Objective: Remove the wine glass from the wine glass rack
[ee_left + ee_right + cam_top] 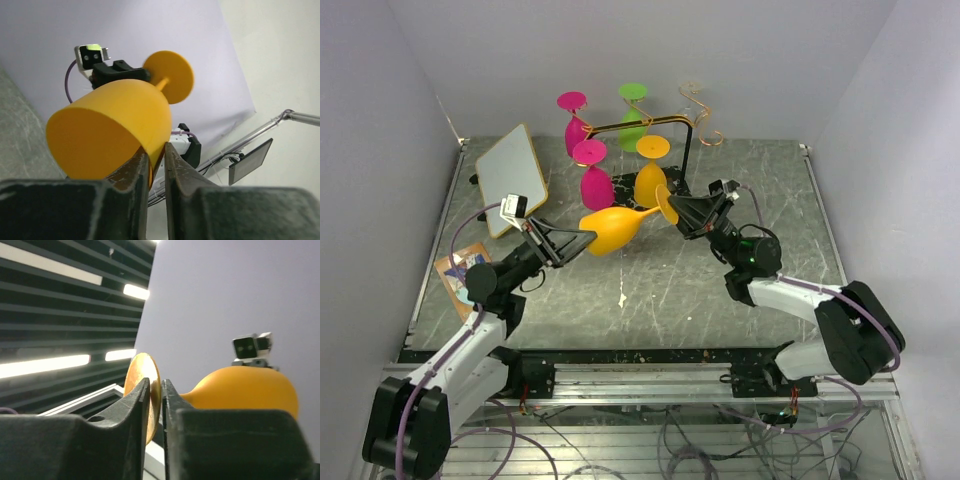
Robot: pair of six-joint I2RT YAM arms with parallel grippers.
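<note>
The orange wine glass (610, 228) lies sideways in the air above the counter (650, 290), in front of the wine glass rack (687, 150) and apart from it. The left claw (582, 238) pinches the bowl's rim; the right claw (672, 207) is clamped on the round foot

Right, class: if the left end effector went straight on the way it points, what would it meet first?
The orange plastic wine glass pinched in the left end effector; beyond it, probably the right end effector.
</note>
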